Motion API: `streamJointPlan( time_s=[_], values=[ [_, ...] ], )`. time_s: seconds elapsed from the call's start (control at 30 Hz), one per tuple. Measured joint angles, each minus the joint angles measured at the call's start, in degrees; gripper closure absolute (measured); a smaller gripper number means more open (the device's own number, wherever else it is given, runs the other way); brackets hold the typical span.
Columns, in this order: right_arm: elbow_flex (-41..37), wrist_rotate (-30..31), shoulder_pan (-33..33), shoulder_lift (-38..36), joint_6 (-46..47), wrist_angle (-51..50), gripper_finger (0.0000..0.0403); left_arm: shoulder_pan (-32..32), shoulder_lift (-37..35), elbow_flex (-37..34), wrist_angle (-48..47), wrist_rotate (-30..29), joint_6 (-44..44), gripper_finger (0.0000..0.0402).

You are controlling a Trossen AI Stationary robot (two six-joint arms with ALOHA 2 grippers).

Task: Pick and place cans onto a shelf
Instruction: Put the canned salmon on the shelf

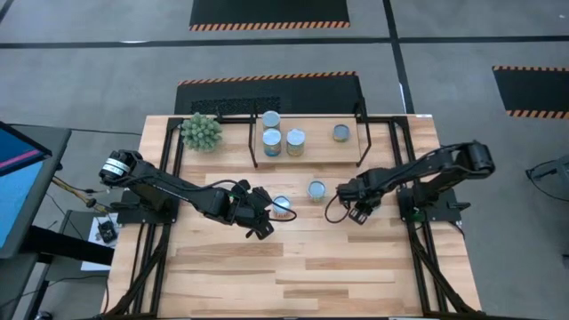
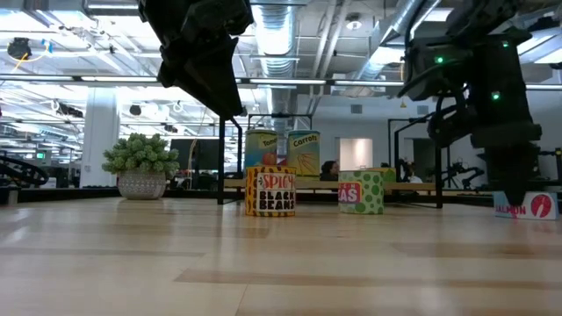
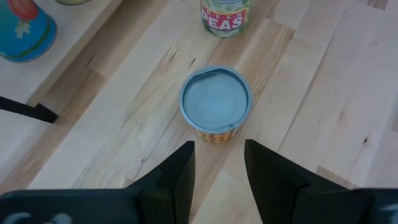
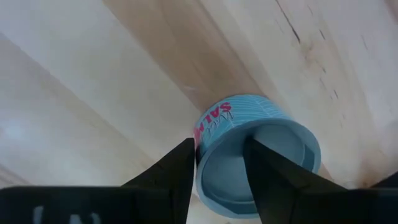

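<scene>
- Left gripper [image 1: 272, 212] hangs over mid-table with its fingers [image 3: 179, 171] parted narrower than a can, nothing between them. Directly ahead of it stands the black beans can [image 3: 215, 103], upright on the table [image 1: 267, 276], lid up, untouched.
- Right gripper [image 4: 221, 163] is low over the table's right-centre, straddling the wall of the salmon tin [image 4: 255, 155]: one finger looks to sit outside the wall, the other over the tin's pale face. Whether the fingers actually pinch it, I cannot tell from these views.
- Peas can [image 1: 316, 189] stands between the two grippers, just in front of the shelf [image 1: 307, 153].
- Shelf already carries four cans: three clustered left of centre [image 1: 281, 135], one apart toward the right [image 1: 341, 132]. Free board between them.
- Spiky plant [image 1: 202, 132] sits off the shelf's left end, clear of the work.
- Handling, judged: the cans are rigid metal, smooth-sided with paper labels, likely somewhat slippery. Probably modest weight if full. Not fragile, but liable to roll if tipped.
- Best hold for the beans can: fingers across its round body at mid-height, square to the wall.
- The salmon tin is squat and broad; a rim pinch looks marginal and could let it swing or slip.
</scene>
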Motion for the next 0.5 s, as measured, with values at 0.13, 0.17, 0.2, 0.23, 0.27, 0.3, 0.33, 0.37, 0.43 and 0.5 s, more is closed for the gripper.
streamJointPlan(
  time_s=[0.13,0.17,0.2,0.23,0.27,0.3,0.33,0.37,0.43,0.5],
  values=[
    [0.40,0.13,0.38,0.12,0.09,0.34,0.0241,0.00,0.00,0.00,-0.04,0.00,0.00,0.0274],
    [0.40,0.57,0.36,0.13,0.73,0.46,0.0243,0.00,0.00,0.00,-0.04,0.00,0.00,0.0274],
    [0.40,0.98,0.38,0.14,1.74,0.49,0.0246,0.00,0.00,0.00,-0.04,0.00,0.00,0.0274],
    [0.38,1.45,0.40,0.14,2.68,0.55,0.0249,0.00,0.00,0.00,-0.02,-0.03,0.00,0.0274],
    [0.38,1.59,0.38,0.14,3.23,0.66,0.0252,0.00,0.00,0.00,-0.02,-0.15,0.00,0.0274],
    [0.38,1.72,0.38,0.14,3.86,0.76,0.0255,0.00,0.00,0.00,-0.02,-0.41,0.00,0.0274],
    [0.38,1.88,0.39,0.16,4.58,0.88,0.0259,0.00,0.00,0.00,-0.02,-1.05,0.00,0.0274],
    [0.38,1.98,0.39,0.17,5.28,1.04,0.0264,0.00,0.00,0.00,0.00,-1.56,0.01,0.0274],
    [0.37,2.01,0.41,0.21,6.29,1.32,0.0275,0.16,0.00,0.02,0.00,-2.05,0.13,0.0274],
    [0.33,2.24,0.77,0.21,7.30,1.38,0.0288,0.31,0.00,0.02,0.00,-2.10,0.13,0.0274]
  ],
)
